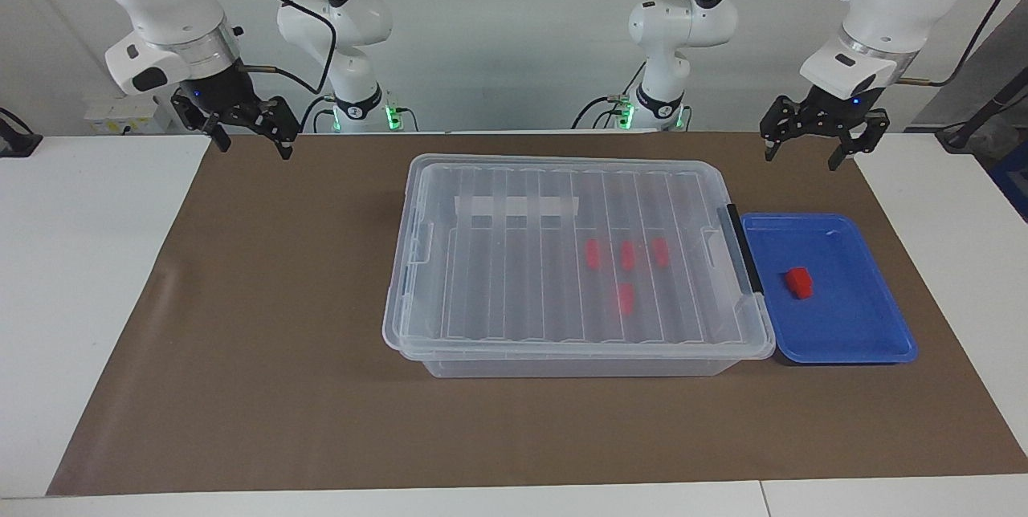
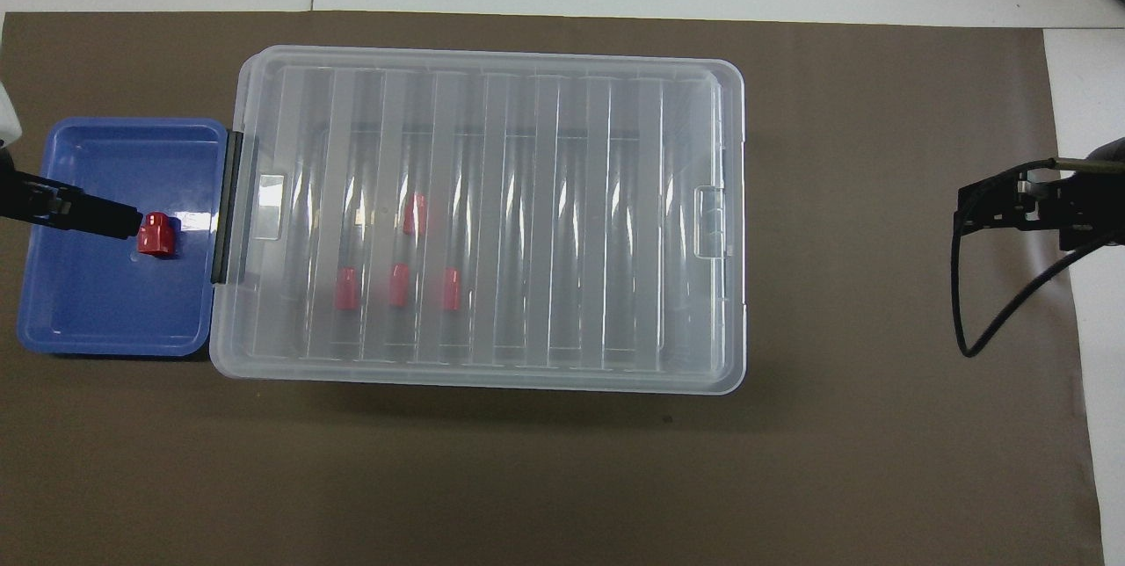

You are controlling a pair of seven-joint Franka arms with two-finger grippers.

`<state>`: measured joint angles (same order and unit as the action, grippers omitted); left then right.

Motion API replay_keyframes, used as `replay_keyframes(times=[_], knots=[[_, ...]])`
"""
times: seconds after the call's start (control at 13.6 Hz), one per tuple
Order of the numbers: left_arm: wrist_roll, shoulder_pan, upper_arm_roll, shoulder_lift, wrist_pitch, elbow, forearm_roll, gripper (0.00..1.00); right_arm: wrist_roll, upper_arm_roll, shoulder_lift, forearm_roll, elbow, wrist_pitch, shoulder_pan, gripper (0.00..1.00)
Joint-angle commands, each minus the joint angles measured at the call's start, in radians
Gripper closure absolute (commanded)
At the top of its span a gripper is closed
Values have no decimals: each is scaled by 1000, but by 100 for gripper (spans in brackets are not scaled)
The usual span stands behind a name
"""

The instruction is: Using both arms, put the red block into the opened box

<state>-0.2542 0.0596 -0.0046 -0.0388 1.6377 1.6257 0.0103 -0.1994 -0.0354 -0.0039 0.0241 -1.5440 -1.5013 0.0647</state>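
The small bright red plastic block sits in the shallow blue tray at the lidded clear plastic box's nine o'clock, while the left pincer and right pincer hover spread, empty.

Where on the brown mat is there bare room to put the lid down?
The widest bare patch of mat lies between the box and the right arm's end of the table. A long strip farther from the robots than the box is also bare. At the left arm's end it is crowded: the blue tray with the red block sits against the box.
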Motion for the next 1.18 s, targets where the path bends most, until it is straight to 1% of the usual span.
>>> replay_keyframes(times=[0.0,0.15,0.29,0.59,0.74,0.88,1.11], knots=[[0,3,3,-10,-2,6,8,0,12,-3,-30,-10,-60,-45,3,0],[0,3,6,-10,-2,6,8,0,11,-1,-60,-15,-135,-104,21,1],[0,3,3,-10,-5,6,8,0,0,-1,-77,-45,-201,-192,59,2],[0,3,3,-10,-4,6,8,0,-70,-1,-76,-46,-318,-357,136,2],[1,5,3,-12,-4,6,8,0,-116,-1,-61,-46,-337,-402,184,2],[1,3,6,-10,-4,6,7,0,-158,-1,-35,-46,-338,-442,207,2],[1,3,6,-10,-4,6,8,0,-181,-1,-30,-46,-355,-456,219,2]])
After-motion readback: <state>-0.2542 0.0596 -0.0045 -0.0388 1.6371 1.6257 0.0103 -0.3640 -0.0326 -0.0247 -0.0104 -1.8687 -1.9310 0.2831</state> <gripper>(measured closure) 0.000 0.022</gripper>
